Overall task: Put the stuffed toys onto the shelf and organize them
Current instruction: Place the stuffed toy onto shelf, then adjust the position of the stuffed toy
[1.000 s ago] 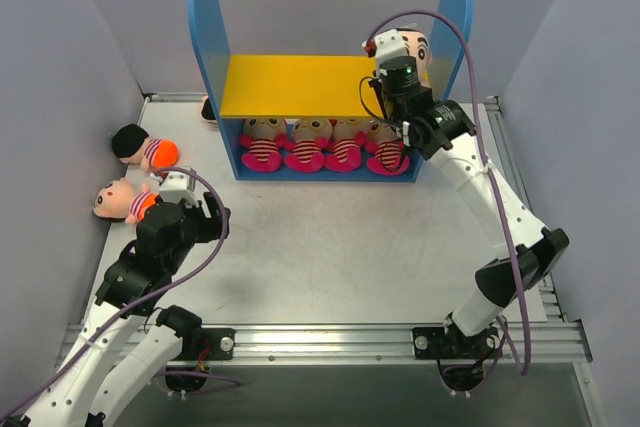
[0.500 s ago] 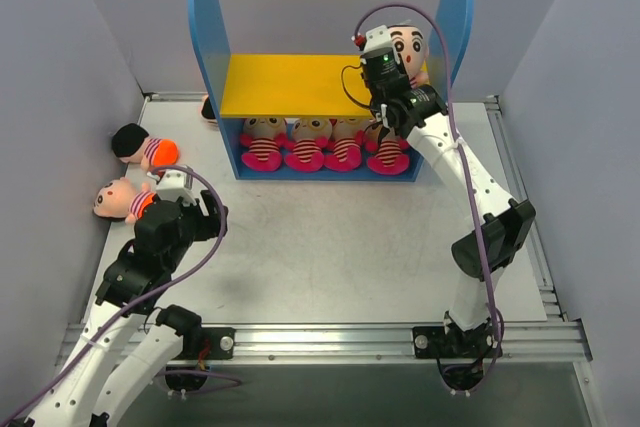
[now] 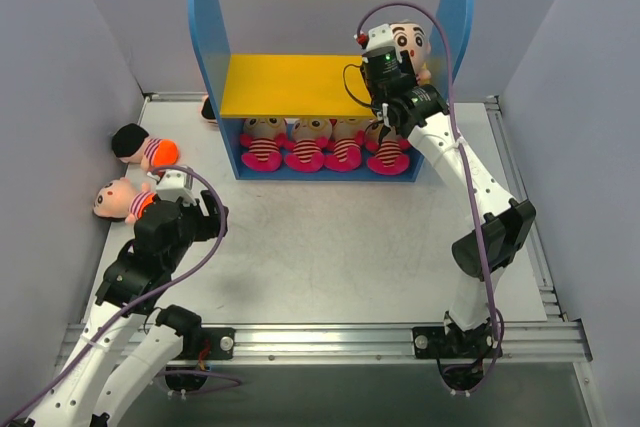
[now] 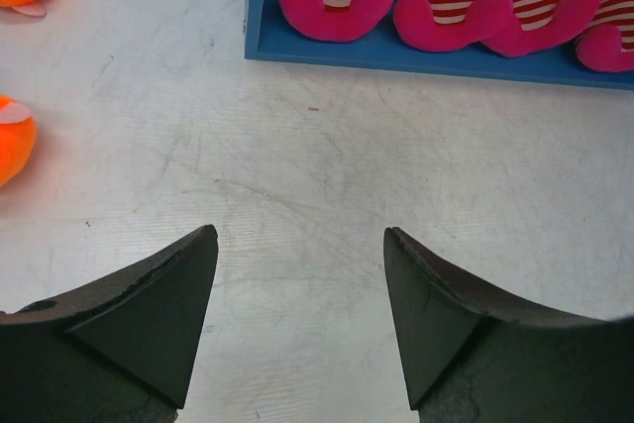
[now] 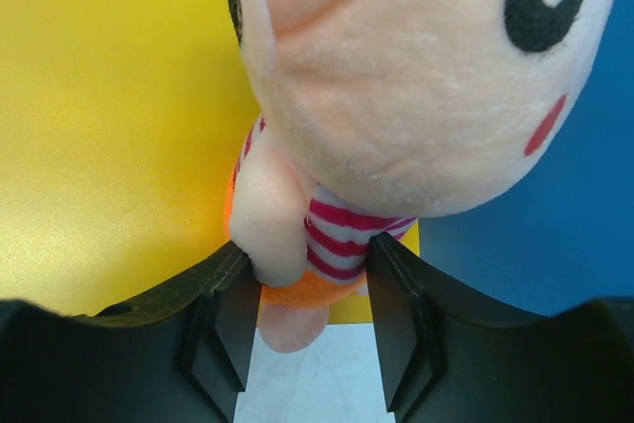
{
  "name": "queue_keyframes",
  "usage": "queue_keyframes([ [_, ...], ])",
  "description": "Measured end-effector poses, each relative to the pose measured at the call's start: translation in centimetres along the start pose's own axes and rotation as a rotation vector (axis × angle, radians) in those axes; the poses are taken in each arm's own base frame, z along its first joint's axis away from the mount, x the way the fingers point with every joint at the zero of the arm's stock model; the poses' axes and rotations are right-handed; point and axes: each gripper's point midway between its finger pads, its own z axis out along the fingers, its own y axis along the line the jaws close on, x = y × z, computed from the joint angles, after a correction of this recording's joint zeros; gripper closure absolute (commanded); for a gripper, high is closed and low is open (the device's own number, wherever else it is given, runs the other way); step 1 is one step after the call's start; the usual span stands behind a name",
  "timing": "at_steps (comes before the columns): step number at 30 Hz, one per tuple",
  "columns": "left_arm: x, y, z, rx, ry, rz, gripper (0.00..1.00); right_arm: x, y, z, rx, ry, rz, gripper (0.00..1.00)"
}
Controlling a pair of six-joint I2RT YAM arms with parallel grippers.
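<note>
Peach-headed doll (image 5: 396,96) with a red-striped shirt and an orange bottom, upright at the right end of the yellow upper board (image 3: 290,85) of the shelf (image 3: 207,27), beside the blue side panel (image 3: 458,7). Its body sits between the fingers of the right tool (image 5: 312,264). The jaws stand partly apart, one finger against the doll's arm and the other at its striped side; whether they clamp it cannot be told. Below this tool, on the shelf's lower level, four striped dolls (image 3: 325,145) with magenta legs sit in a row, facing out. The left tool (image 4: 300,245) hovers high over the worktop (image 3: 330,237), its jaws wide apart with nothing between them. The row of striped dolls lies ahead of it. To its left, two dolls (image 3: 145,150) with orange bottoms lie on the worktop, well apart from the shelf.
</note>
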Motion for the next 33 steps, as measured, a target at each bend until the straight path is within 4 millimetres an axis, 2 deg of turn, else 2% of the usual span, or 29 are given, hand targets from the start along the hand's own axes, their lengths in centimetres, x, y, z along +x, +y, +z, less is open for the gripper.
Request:
queue_keyframes([
  [2, 0.0, 0.0, 0.0, 0.002, 0.001, 0.0, 0.24, -0.1, 0.0, 0.0, 0.0, -0.003, 0.002, 0.49],
  [7, 0.2, 0.0, 0.1, 0.001, 0.005, 0.001, 0.24, -0.2, 0.1, 0.1, -0.008, -0.008, 0.002, 0.45],
  [14, 0.3, 0.1, 0.1, -0.003, 0.008, 0.0, 0.24, -0.2, 0.2, 0.5, -0.025, -0.014, 0.004, 0.3],
  [19, 0.4, 0.1, 0.1, -0.001, 0.009, 0.002, 0.24, 0.0, 0.7, 0.8, -0.044, -0.016, -0.008, 0.3],
  [25, 0.4, 0.1, 0.1, 0.0, 0.009, 0.007, 0.24, -0.2, 0.7, 1.0, -0.05, -0.025, -0.01, 0.39],
  [33, 0.4, 0.2, 0.1, -0.001, 0.009, 0.016, 0.24, -0.8, 1.3, 1.5, -0.117, -0.06, 0.008, 0.33],
])
